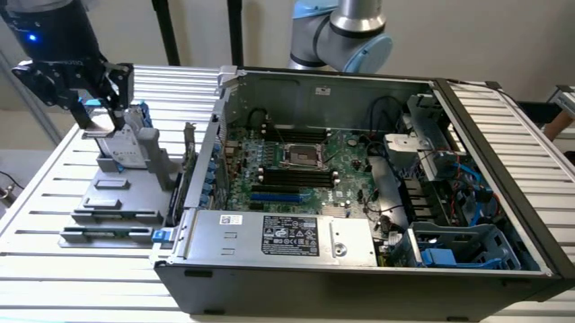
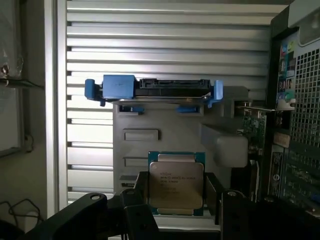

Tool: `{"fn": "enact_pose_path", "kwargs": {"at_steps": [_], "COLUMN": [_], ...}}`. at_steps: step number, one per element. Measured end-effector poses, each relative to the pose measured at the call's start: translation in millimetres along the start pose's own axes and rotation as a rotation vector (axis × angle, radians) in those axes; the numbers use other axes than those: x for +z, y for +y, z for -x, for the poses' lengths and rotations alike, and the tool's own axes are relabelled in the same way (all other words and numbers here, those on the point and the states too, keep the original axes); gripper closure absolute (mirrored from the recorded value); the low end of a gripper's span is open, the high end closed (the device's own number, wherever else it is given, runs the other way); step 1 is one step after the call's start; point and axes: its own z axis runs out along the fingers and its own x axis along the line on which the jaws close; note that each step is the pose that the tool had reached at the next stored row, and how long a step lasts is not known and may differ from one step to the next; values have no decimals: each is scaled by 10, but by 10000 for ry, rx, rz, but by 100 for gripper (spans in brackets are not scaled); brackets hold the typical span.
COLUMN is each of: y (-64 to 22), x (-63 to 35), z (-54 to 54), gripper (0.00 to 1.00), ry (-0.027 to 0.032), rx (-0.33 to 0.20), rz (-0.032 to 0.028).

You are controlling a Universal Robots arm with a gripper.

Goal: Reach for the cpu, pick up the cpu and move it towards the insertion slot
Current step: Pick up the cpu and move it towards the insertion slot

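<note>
Where the slatted table (image 1: 40, 195) carries a grey fixture (image 1: 121, 202) at about 9 o'clock in the exterior view, the gripper (image 1: 106, 124) hangs just above that fixture's far end, near 10 o'clock, well apart from the open computer case (image 1: 359, 282) that takes up the middle and the 3 o'clock side. Seen from the wrist, the cpu (image 2: 176, 184) lies squarely within the gripper's span, silver top up with a teal-green rim, the pale fixture behind it; whether the tool has clamped the chip or merely straddles it, I cannot tell. Beyond the cpu on the same fixture sits a hard drive (image 2: 152, 89) in a blue frame. Across in the case, the insertion slot (image 1: 301, 153) sits on the green motherboard close to the picture's centre, silver frame around a dark middle, with black memory slots (image 1: 292, 178) just towards 6 o'clock of it and the labelled power supply (image 1: 283, 235) further that way. At 12 o'clock the arm's pale blue joint (image 1: 351, 30) rises behind the case, and a blue drive cage (image 1: 458, 249) sits in the case's 4 o'clock corner
</note>
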Motion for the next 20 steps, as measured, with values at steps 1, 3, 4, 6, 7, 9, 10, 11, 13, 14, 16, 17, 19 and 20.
{"fn": "enact_pose_path", "kwargs": {"at_steps": [1,3,4,6,7,9,10,11,13,14,16,17,19,20], "y": [3,8,10,14,16,21,24,26,30,32,37,39,43,45], "x": [-11,-32,-43,-62,-73,-93,-103,-113,-134,-145,-166,-177,-198,-209], "z": [36,111,150,229,267,344,382,421,500,539,619,658,742,782], "gripper": [46,46,46,46,46,46,46,46,46,46,46,46,46,46], "ry": [1,0,0,-1,0,-1,-1,-1,0,0,0,0,-1,-1], "rx": [0,0,0,-1,-1,0,0,0,-1,-1,0,0,-1,-1], "rz": [3,10,13,20,23,29,33,36,41,44,50,53,58,60]}}
